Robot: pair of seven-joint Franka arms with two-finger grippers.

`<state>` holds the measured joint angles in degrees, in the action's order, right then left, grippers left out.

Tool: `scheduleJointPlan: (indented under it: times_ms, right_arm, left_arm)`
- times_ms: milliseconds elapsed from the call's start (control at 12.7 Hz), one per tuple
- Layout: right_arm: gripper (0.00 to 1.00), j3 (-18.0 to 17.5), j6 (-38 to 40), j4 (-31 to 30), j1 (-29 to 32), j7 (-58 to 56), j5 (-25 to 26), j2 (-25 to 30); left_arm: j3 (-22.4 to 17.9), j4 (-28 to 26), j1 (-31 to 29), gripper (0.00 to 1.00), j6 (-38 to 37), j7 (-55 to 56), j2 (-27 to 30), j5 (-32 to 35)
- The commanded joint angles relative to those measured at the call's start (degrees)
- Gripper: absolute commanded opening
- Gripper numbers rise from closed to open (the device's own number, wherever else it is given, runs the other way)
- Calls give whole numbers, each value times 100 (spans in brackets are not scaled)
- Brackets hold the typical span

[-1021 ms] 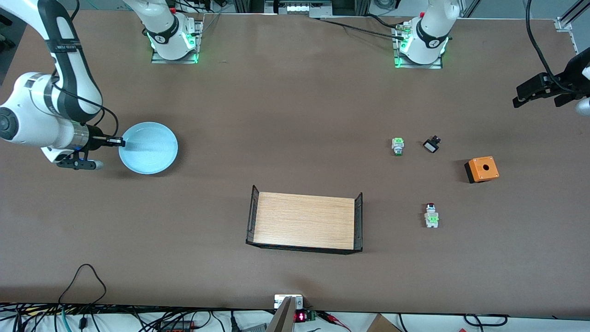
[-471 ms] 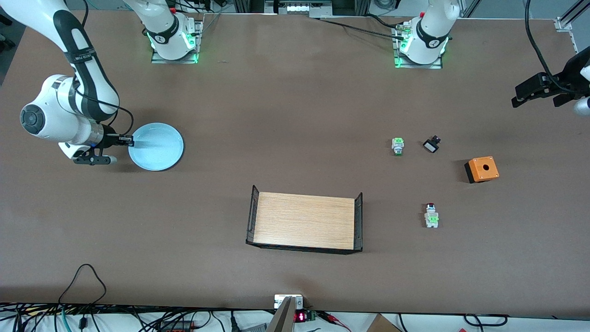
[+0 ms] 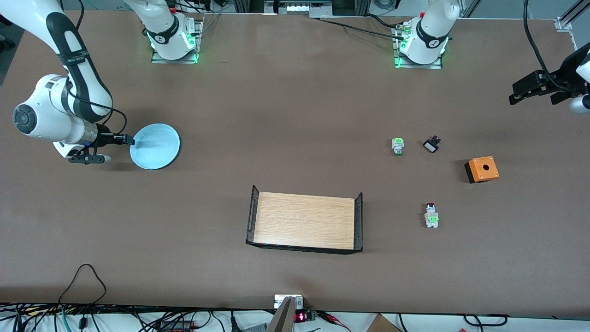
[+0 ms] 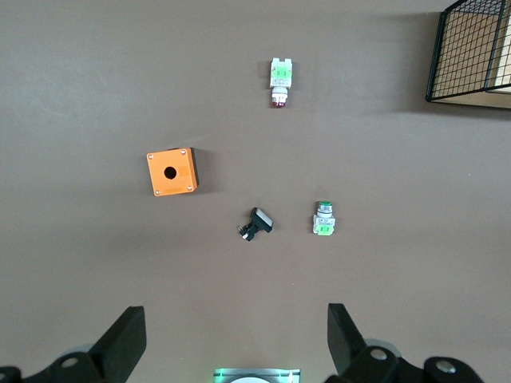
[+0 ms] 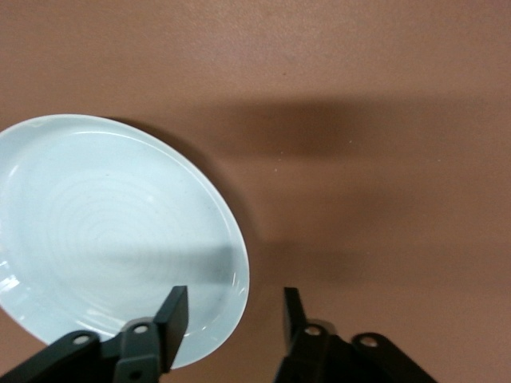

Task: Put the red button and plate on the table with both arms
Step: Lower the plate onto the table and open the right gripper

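Matte brown table point(image 3: 295, 115); red button point(image 3: 431, 215) lies toward the left arm's end; farther, round glossy pale-blue plate point(image 3: 155, 146) flat at the right arm's end, right gripper point(image 3: 130, 140) jaws open astride its rim; left gripper point(image 3: 530, 90) open, waiting aloft.

We count one plate point(image 3: 155, 146), one wooden tray point(image 3: 304, 222), one orange box point(image 3: 481, 169), and three small switches near that box: the red button point(image 3: 431, 215), a green-capped switch point(image 3: 398, 146), a black-and-white switch point(image 3: 431, 145).
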<state>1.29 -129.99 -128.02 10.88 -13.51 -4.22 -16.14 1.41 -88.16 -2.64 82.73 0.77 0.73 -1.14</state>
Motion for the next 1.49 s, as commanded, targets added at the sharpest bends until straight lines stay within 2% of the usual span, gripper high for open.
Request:
scheduleJointPlan:
  times_ms: [0, 629, 707, 943, 1021, 1179, 1414]
  right_arm:
    - [100, -112, 631, 347, 11, 172, -53, 304]
    - [100, -367, 861, 638, -639, 1648, 17, 462]
    - [100, -358, 1070, 812, -719, 1728, 35, 480]
    - [100, -349, 2465, 2023, -737, 1755, 88, 419]
    - [100, -349, 2783, 2384, -737, 1781, 271, 375]
    - [100, -349, 3171, 2833, -789, 1790, 509, 375]
    - [100, -349, 3620, 3423, -798, 1983, 510, 419]
  left_arm:
    - [-1, 80, -26, 100, -108, -94, 68, -80]
    - [-1, 150, -8, 100, -99, -33, 42, -71]
    - [-1, 150, -8, 100, -107, -33, 42, -71]
    - [-1, 150, -17, 100, -160, -41, 51, -71]
    - [-1, 150, -17, 100, -186, -50, 51, -71]
    - [-1, 150, -26, 100, -187, -50, 51, -71]
    - [-1, 159, -26, 100, -195, -41, 68, -71]
